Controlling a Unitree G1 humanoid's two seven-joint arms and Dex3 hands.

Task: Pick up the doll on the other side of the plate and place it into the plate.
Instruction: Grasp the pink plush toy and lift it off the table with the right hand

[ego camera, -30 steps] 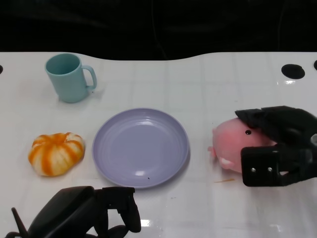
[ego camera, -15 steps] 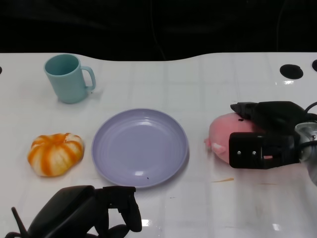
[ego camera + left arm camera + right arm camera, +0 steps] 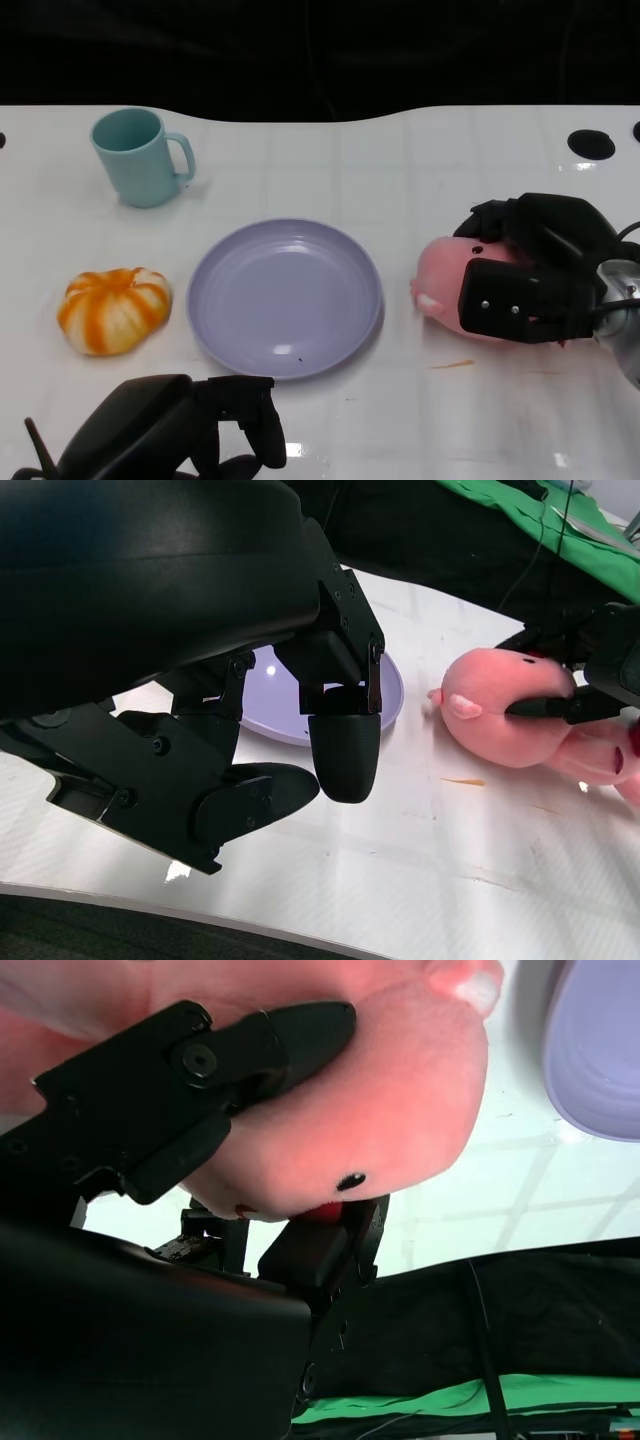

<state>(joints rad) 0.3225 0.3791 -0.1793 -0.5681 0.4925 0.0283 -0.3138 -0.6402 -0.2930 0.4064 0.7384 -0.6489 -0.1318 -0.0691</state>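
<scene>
The soft pink plush pig doll (image 3: 445,285) lies on the white tabletop (image 3: 400,180), just to the right of the round lavender plate (image 3: 285,297) and apart from its rim. The right hand (image 3: 530,275) is wrapped around the doll's body; its black fingers (image 3: 270,1040) press into the plush from above and below in the right wrist view, so the doll is gripped. Whether it has cleared the tabletop cannot be told; in the left wrist view it appears to rest on or just above the surface.

The left hand (image 3: 175,430) sits at the near edge of the tabletop, in front of the plate, fingers loosely curled and holding nothing.

Also present: a teal ceramic mug (image 3: 140,157) at far left and an orange-and-white striped pumpkin toy (image 3: 112,310) left of the plate, both well apart from the doll.

Assessment: the grasp step is in hand; the plate holds nothing. The next move calls for lifting the doll over the near rim, carrying it leftward to the plate's centre, lowering and releasing. Risk: the soft body may sag or catch the rim if lifted too low.
</scene>
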